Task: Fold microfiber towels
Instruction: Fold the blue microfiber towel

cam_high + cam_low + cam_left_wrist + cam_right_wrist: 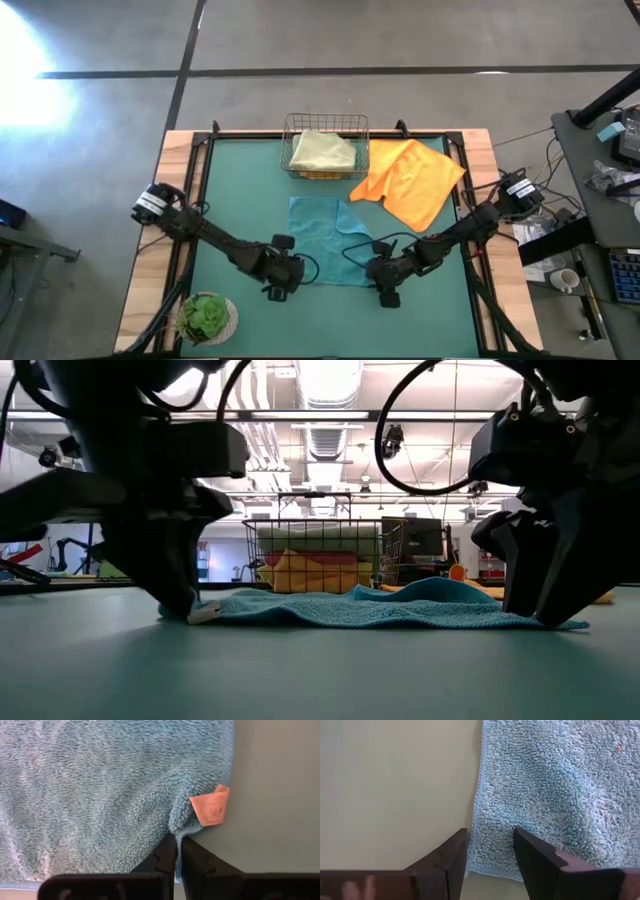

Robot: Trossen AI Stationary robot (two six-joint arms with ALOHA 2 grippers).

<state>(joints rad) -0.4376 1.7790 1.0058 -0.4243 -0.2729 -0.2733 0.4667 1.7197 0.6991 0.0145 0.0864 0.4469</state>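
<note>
Teal towel laid out (long axis front-to-back)

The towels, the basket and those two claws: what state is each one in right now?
Teal towel: spread on the mat, far right corner folded over, near corners at both grippers.
Orange towel: rumpled, unfolded, beside the basket.
Sage towel: in the basket, on top.
Basket: upright, holding towels.
Left gripper: shut on the teal towel's corner.
Right gripper: open, astride the teal towel's other near corner.
Plant: upright at the table's corner.
</note>
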